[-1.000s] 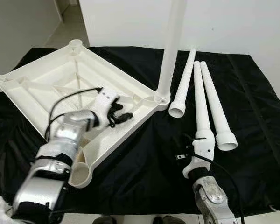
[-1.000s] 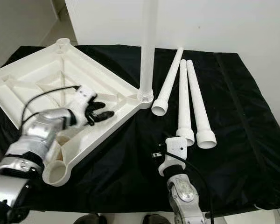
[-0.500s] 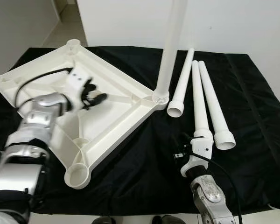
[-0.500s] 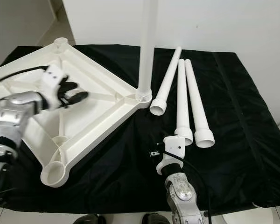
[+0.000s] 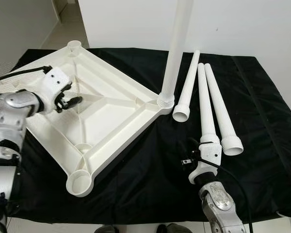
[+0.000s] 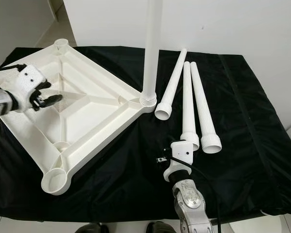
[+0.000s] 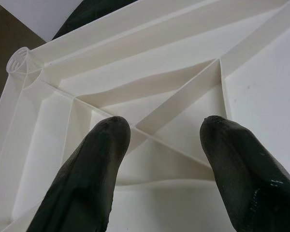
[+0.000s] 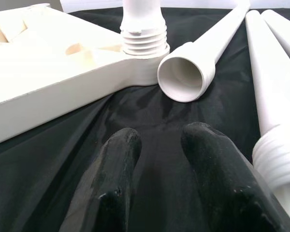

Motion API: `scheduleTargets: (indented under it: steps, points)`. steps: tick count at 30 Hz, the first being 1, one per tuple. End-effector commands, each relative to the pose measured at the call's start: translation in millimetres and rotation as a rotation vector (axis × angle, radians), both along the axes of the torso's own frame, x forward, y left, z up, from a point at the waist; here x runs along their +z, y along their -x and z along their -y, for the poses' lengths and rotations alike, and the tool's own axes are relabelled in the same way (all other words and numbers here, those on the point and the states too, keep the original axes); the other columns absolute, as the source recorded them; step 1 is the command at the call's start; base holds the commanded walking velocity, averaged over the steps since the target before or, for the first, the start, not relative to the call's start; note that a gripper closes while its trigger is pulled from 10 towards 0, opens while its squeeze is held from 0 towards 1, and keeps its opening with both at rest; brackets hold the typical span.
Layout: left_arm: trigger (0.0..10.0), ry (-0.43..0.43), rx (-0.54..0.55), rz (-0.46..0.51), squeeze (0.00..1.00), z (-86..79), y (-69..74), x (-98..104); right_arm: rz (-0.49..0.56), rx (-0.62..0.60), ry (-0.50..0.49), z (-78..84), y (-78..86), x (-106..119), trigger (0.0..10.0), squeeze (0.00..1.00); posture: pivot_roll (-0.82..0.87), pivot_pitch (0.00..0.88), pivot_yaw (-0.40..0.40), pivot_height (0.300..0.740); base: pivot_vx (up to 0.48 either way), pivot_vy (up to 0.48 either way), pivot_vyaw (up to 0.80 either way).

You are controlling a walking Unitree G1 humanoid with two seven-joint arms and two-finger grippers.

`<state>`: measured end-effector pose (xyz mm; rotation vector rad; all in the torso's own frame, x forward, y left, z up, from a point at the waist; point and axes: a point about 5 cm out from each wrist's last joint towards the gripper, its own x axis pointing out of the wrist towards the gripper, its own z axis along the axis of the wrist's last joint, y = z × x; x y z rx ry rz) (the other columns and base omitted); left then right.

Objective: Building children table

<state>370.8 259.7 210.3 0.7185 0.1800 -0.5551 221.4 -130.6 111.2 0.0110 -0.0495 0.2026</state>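
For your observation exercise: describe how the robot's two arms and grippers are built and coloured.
Both arms are silver metal, jointed. Each ends in a white block with thin black cables looping off it. The left gripper and the right gripper each have two long, rounded, matte black fingers.

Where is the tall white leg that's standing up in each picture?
Left eye view: standing leg rises from the tabletop's right corner.
Right eye view: centre top.
Left wrist view: not there.
Right wrist view: its threaded base, top centre.
Shared landmark: that corner socket.
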Motion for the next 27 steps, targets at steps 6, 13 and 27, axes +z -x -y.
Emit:
scheduleTargets:
  steps: [6, 13, 27]
  points:
    - [10.0, -0.142, -0.06, -0.048, 0.0, -4.0, 9.7, -20, -0.009, 0.014, 0.007, 0.7, -0.6, -2, 10.0, 0.0, -0.02, 0.031, 0.001, 0.74, 0.0, 0.0, 0.0]
    - [10.0, -0.21, -0.151, -0.109, 0.0, 5.3, 16.6, -39, -0.008, 0.017, 0.011, 1.5, -1.5, -2, 10.0, 0.0, -0.01, 0.038, 0.0, 0.74, 0.0, 0.0, 0.0]
    - [10.0, -0.231, -0.218, -0.189, 0.0, 9.5, 25.4, -57, -0.011, 0.0, 0.014, 5.0, 0.3, -3, 10.0, 0.0, -0.02, 0.05, 0.014, 0.74, 0.0, 0.0, 0.0]
